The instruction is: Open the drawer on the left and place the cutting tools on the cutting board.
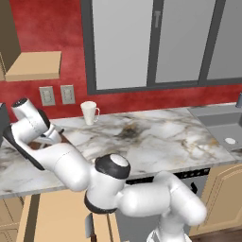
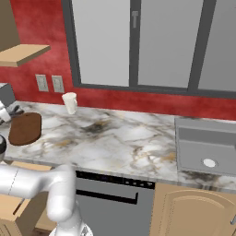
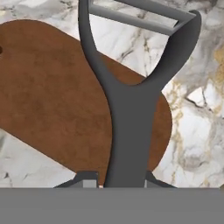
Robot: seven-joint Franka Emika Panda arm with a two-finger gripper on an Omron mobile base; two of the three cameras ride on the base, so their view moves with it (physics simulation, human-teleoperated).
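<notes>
In the hand view the gripper (image 3: 114, 181) was clamped on the peeler (image 3: 131, 100) by its handle, long axis running toward 12 o'clock, with the cutting board (image 3: 52, 105) lying on the desk (image 3: 197, 127) directly beneath, extending toward 10 o'clock.

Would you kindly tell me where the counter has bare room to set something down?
Free: the marble counter between the white mug and the sink. Crowded: the left end, where the pincer holds the peeler over the cutting board.
</notes>
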